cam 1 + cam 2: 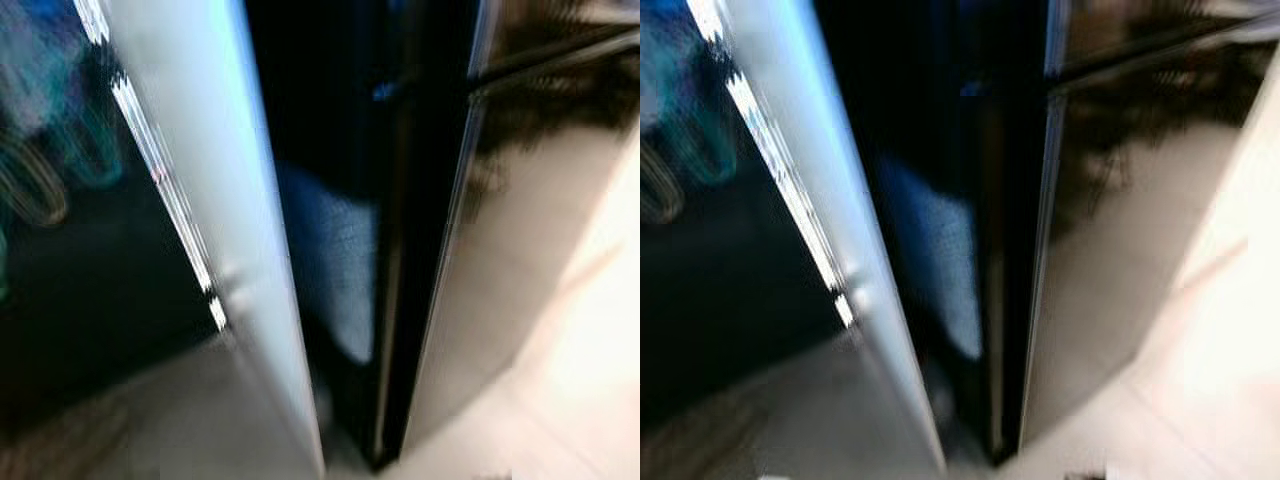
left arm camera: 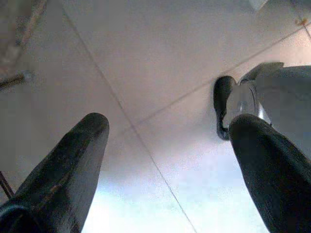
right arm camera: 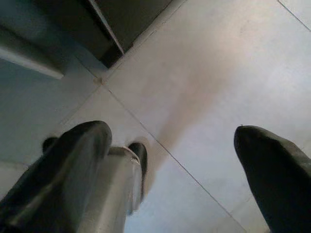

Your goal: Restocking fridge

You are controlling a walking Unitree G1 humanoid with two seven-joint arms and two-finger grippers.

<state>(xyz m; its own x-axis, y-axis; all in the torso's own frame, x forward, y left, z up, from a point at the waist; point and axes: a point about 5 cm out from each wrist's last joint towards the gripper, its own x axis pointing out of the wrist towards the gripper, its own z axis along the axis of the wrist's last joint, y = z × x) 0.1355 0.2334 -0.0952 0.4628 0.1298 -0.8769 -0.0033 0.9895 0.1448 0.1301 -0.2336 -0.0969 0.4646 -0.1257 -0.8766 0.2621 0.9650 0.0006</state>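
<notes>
Head views blurred, so the robot is likely mid-step. Room door [image 1: 215,200] on the left stands ajar, pale edge toward the camera, dark outer side of the closed fridge [image 1: 340,150] just right of it; contents unreadable. Left gripper [image 2: 165,160] hangs over the tiled floor [image 2: 160,58], fingers spread, empty. Right gripper [image 3: 175,165] likewise, released, holding nothing. Judgement: grippers empty because nothing is picked up to restock yet.

Left tool [image 2: 165,160] hanging over pale tiled floor [image 2: 160,63], black fingers [image 2: 63,170] spread apart, robot's foot [image 2: 224,111] below
</notes>
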